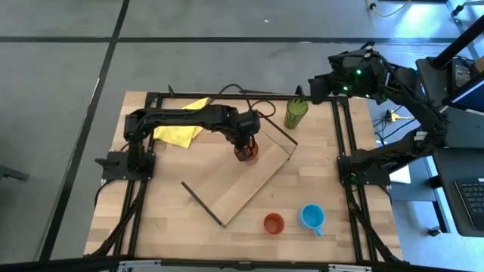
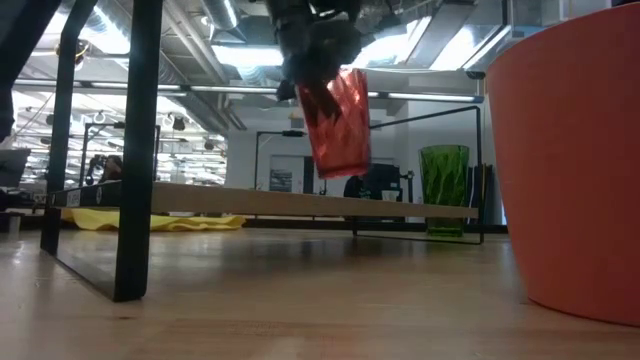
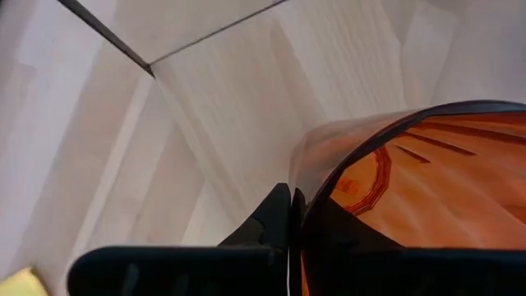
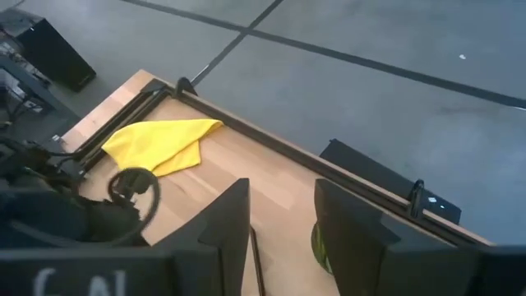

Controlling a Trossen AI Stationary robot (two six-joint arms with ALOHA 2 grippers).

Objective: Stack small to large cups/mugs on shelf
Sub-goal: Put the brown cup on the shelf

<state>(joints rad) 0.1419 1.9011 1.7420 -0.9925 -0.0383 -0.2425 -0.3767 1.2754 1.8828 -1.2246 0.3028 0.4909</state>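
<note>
The wooden surface [image 1: 166, 219] carries the shelf [image 1: 246, 185], a long light-wood board lying at a slant directly beneath the left hand [image 1: 247, 147], with thin black wire frames at its ends. That hand hangs over the board's far half and grips the orange-red translucent tumbler [image 2: 338, 120] by its rim, one finger [image 3: 271, 222] outside the wall and the other seemingly inside, though the wrist view is too close to be sure. In the low view the tumbler is tilted and clear of the board, with a gap of air under its base. The right hand [image 4: 279, 222] waits high above the surface's far right corner, its two fingers spread with an empty gap between them. Almost directly below it, and beyond the left hand to that hand's right, the tall green translucent tumbler [image 1: 296, 112] stands upright just off the shelf's far end. The yellow cloth [image 1: 181, 127] lies crumpled behind the left arm near the far edge. Well apart from the left hand, near the front edge, the light blue handled mug [image 1: 311, 217] and the short orange-red cup [image 1: 274, 223] stand close beside each other, both upright with mouths up.
</note>
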